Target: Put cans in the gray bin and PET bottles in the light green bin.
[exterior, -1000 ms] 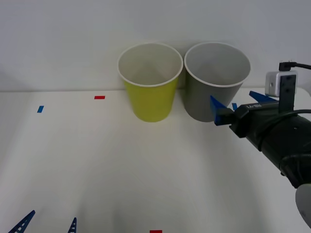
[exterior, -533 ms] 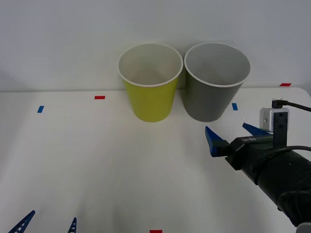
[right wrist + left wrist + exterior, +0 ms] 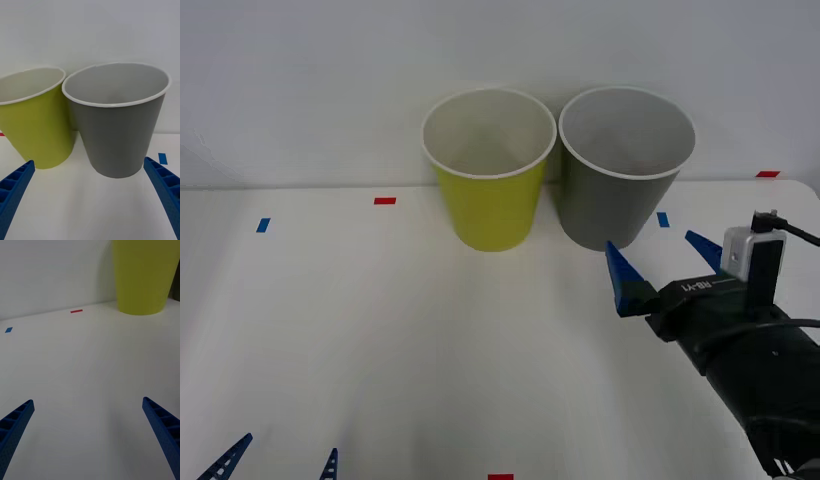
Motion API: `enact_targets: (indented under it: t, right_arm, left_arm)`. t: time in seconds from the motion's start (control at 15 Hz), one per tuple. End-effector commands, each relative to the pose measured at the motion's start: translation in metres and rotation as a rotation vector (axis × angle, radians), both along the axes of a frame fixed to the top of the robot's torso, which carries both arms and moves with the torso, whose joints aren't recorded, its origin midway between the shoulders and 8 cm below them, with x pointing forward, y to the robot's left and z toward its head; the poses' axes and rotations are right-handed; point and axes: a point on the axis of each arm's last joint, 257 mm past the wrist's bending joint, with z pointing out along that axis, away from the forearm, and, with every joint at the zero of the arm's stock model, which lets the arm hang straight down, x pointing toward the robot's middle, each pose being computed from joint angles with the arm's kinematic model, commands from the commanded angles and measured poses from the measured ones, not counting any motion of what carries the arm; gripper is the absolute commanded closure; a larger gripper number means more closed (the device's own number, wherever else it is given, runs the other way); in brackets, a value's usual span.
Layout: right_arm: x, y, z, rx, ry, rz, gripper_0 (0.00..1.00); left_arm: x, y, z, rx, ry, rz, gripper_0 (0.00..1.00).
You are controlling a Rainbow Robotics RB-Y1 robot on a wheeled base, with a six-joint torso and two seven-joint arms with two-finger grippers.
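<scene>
- At the back of the tabletop (image 3: 380, 330) stand the two bins side by side, touching or nearly so: the green bin (image 3: 488, 170) on the left, the gray bin (image 3: 620, 168) on the right, both upright with their mouths open to receive drops from above.
- Right claw (image 3: 662, 265) hovers just in front of the gray bin, released, its blue fingers (image 3: 620, 278) spread wide with nothing between them; the right wrist view looks straight at the gray bin, with the green one beside it.
- Left claw (image 3: 280, 462) sits low at the near left edge, released and idle, well apart from both bins, likely parked to leave the right arm room.
- No can appears on the tabletop; whether it lies inside the gray bin I cannot tell, since the bin's floor is hidden.
- Small red and blue tape marks (image 3: 385, 201) dot the surface, probably placement guides.
- My judgement: with the right claw empty and facing the gray bin, the drop looks done.
</scene>
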Motion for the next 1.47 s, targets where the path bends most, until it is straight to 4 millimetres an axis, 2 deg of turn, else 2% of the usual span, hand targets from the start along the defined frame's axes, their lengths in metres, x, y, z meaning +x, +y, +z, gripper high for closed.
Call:
enact_targets:
  t: [0.07, 0.33, 0.67, 1.2, 1.33, 1.47]
  right_arm:
    - [0.007, -0.011, -0.027, -0.033, -0.063, -0.037, 0.0]
    - [-0.02, -0.028, -0.064, -0.039, -0.104, -0.083, 0.0]
    - [-0.072, -0.04, -0.116, 0.035, -0.15, -0.078, 0.0]
    - [-0.146, -0.067, -0.143, -0.098, -0.178, -0.144, 0.0]
    - [-0.162, -0.07, -0.149, -0.094, -0.162, -0.157, 0.0]
    - [-0.17, -0.075, -0.15, -0.082, -0.157, -0.17, 0.0]
  left_arm:
    - [0.0, 0.0, 0.0, 0.0, 0.0, 0.0, 0.0]
    - [0.0, 0.0, 0.0, 0.0, 0.0, 0.0, 0.0]
    - [0.0, 0.0, 0.0, 0.0, 0.0, 0.0, 0.0]
    - [0.0, 0.0, 0.0, 0.0, 0.0, 0.0, 0.0]
    - [0.0, 0.0, 0.0, 0.0, 0.0, 0.0, 0.0]
    - [0.0, 0.0, 0.0, 0.0, 0.0, 0.0, 0.0]
